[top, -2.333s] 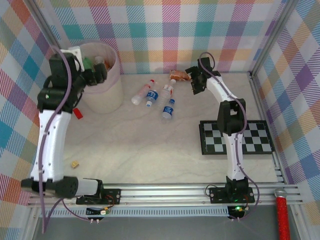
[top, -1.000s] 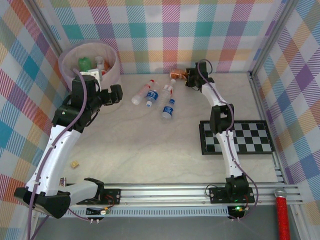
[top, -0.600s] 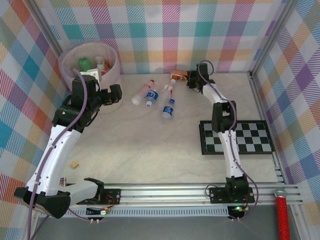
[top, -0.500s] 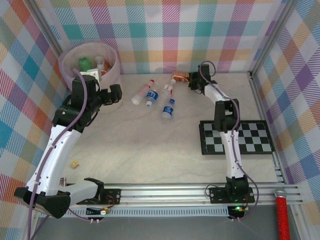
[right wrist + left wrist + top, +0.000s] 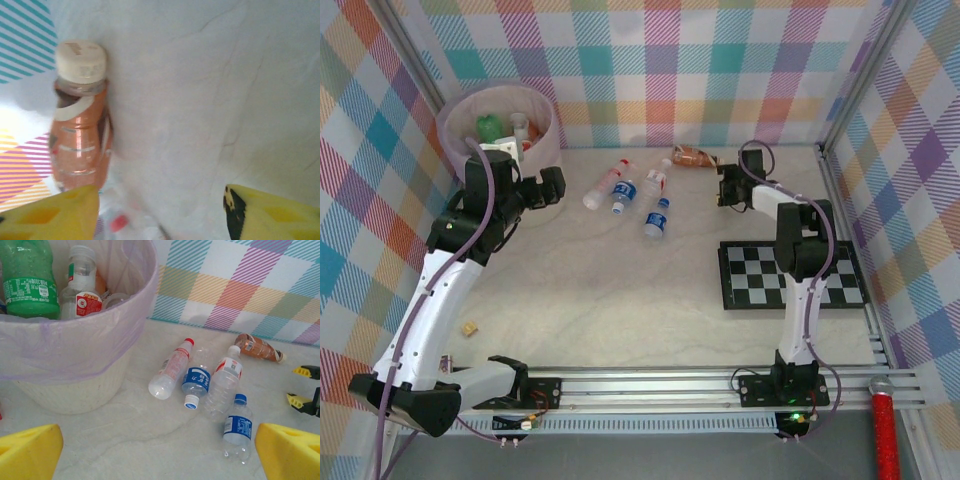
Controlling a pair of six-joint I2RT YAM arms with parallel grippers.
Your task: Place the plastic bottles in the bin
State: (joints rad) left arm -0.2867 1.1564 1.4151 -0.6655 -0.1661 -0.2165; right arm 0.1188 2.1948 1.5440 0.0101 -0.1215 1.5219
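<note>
The bin (image 5: 545, 150) stands at the back left with a green bottle (image 5: 27, 275) and a clear red-labelled one (image 5: 82, 287) inside. Several plastic bottles lie on the table right of it: a red-labelled one (image 5: 171, 370), a blue-labelled one (image 5: 196, 382), a larger clear one (image 5: 223, 382) and a blue-capped one (image 5: 237, 427). A brown bottle (image 5: 692, 156) lies by the back wall. My left gripper (image 5: 552, 188) hovers open beside the bin, empty. My right gripper (image 5: 725, 187) is open, the brown bottle (image 5: 80, 145) lying just beyond its left finger (image 5: 55, 215), not between the jaws.
A black-and-white checkerboard (image 5: 790, 275) lies at the right under my right arm. A small tan piece (image 5: 471, 327) sits near the left front. Plaid walls close in the back and sides. A red-handled tool (image 5: 886, 430) lies outside the front rail.
My right gripper is opening and has drawn back to the right, away from the brown bottle, which shifted slightly right. My left arm came down off the bin earlier and has since stayed still.
</note>
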